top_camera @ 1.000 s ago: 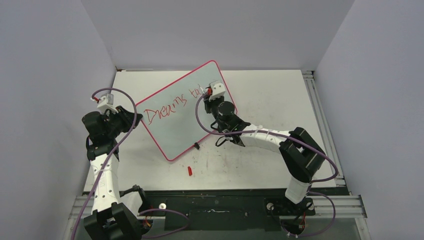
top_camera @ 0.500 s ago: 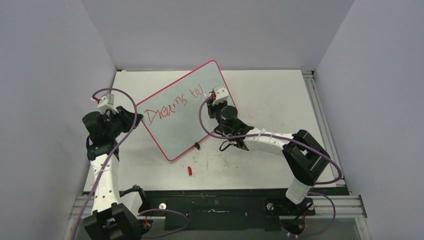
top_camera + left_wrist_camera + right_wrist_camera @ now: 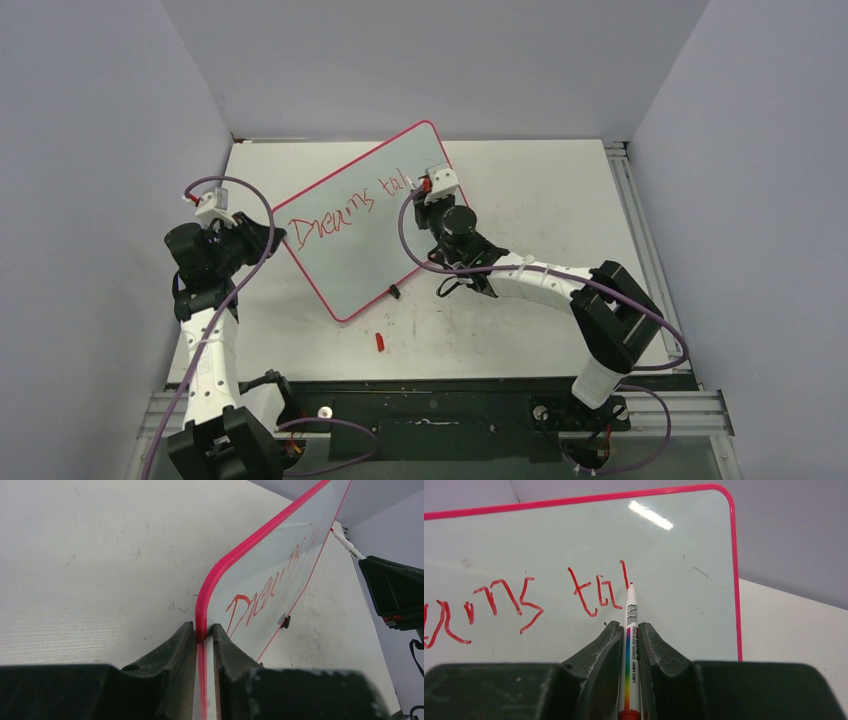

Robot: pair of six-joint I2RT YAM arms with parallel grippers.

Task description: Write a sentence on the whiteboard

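The whiteboard [image 3: 345, 250] is propped tilted on the table and carries red writing, "Dreams tal". My left gripper [image 3: 272, 238] is shut on its pink rim [image 3: 201, 611] at the upper left corner, one finger on each face. My right gripper [image 3: 428, 196] is shut on a white marker [image 3: 630, 647] with a rainbow stripe. The marker's tip [image 3: 630, 586] touches the board [image 3: 674, 580] just right of the last red stroke, near the board's right edge.
A red marker cap [image 3: 380, 342] lies on the table in front of the board. A small black clip foot [image 3: 394, 292] sticks out of the board's lower edge. The enclosure's walls stand close on the left, right and back.
My right gripper slid a little to the right along the board, and a new upright red stroke now stands after "ta". The left gripper and the board stayed put.
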